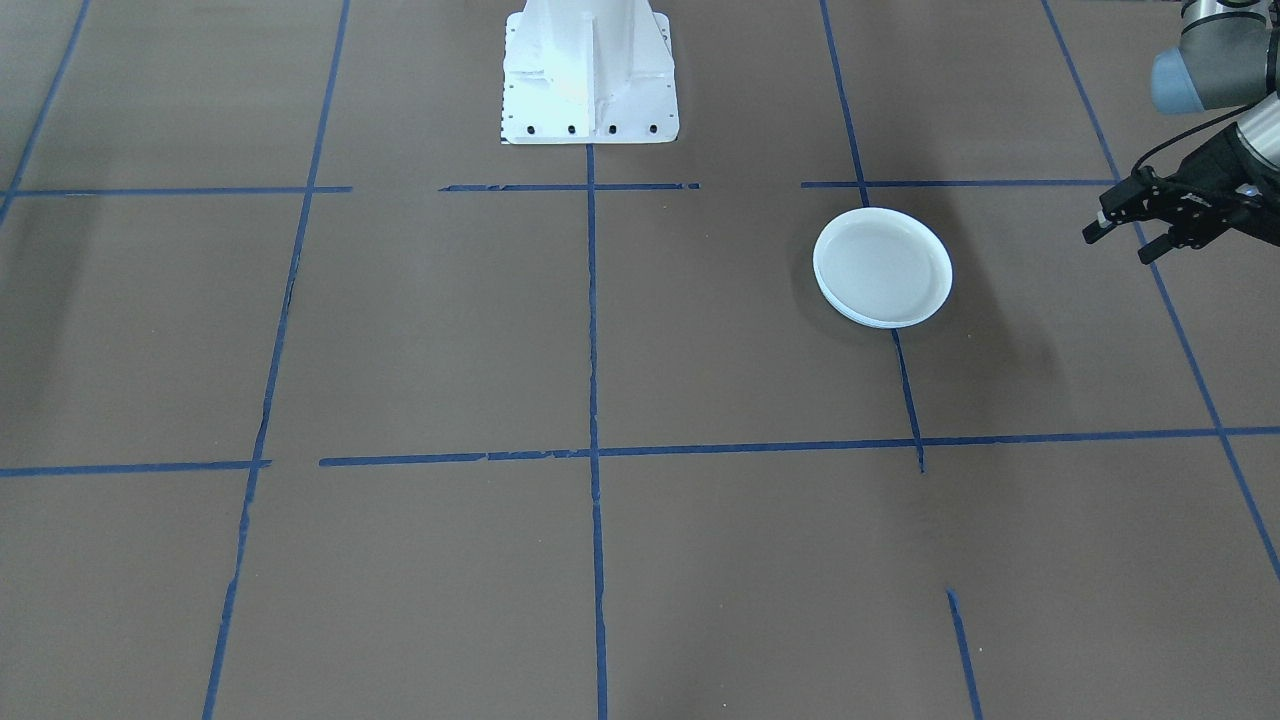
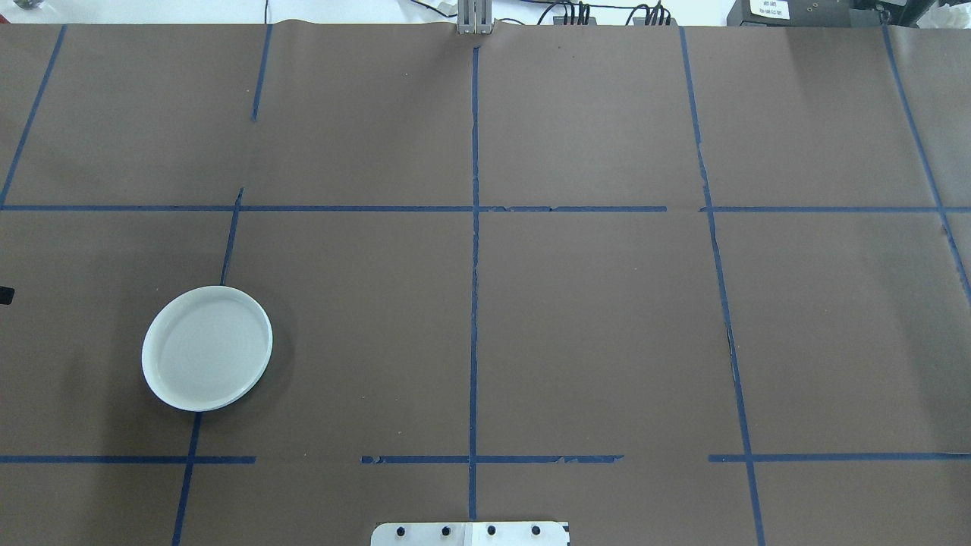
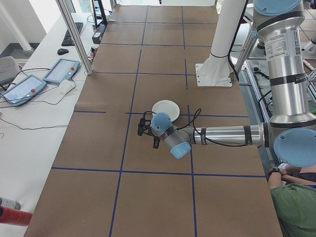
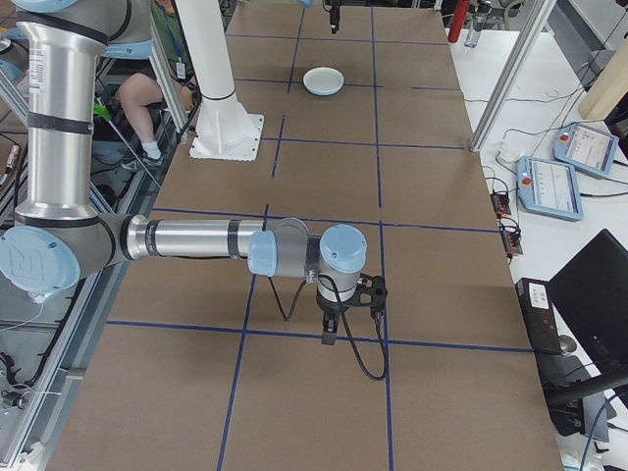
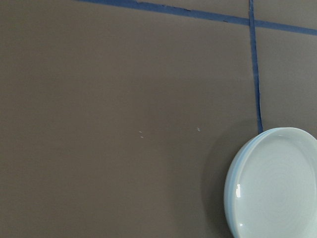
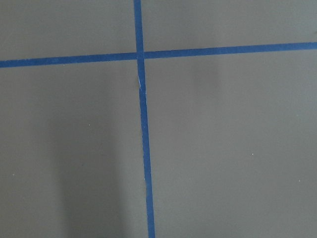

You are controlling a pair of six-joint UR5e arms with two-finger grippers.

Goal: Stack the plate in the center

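A stack of pale plates (image 1: 882, 267) lies on the brown table, left of the middle in the overhead view (image 2: 207, 347). The top plate (image 5: 277, 186) is glossy pale blue with faint rings. Under it only a second rim (image 5: 233, 173) shows, so the center stays hidden. My left gripper (image 1: 1120, 245) hangs open and empty above the table, well apart from the stack on its outer side. My right gripper (image 4: 334, 332) points down over a tape crossing far from the plates; I cannot tell whether it is open or shut.
Blue tape lines (image 2: 474, 303) divide the brown table into squares. The white robot base (image 1: 590, 75) stands at the table's edge. Tablets and cables (image 3: 29, 84) lie past the far long edge. A seated person (image 3: 296, 202) is beside the left arm's base.
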